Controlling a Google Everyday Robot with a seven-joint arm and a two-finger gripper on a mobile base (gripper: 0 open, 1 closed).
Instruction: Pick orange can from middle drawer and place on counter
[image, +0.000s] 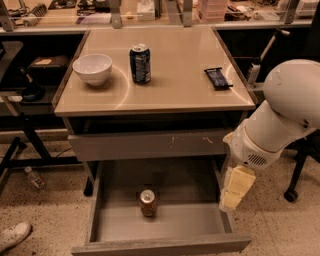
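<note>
Orange can (147, 202) upright in middle drawer (190, 220). My hand (232, 197) hangs well right of can, can't tell its state. Probably light, stiff, slick, so take it mid-body.

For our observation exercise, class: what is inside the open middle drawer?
One orange can stands upright near the centre of the middle drawer floor. The pincer hangs at the right wall, covering part of it; the drawer front above hides the rear.

The orange can (147, 202) stands inside the middle drawer (165, 244), near the centre of its floor. The gripper (232, 194) hangs at that drawer's right wall.
</note>
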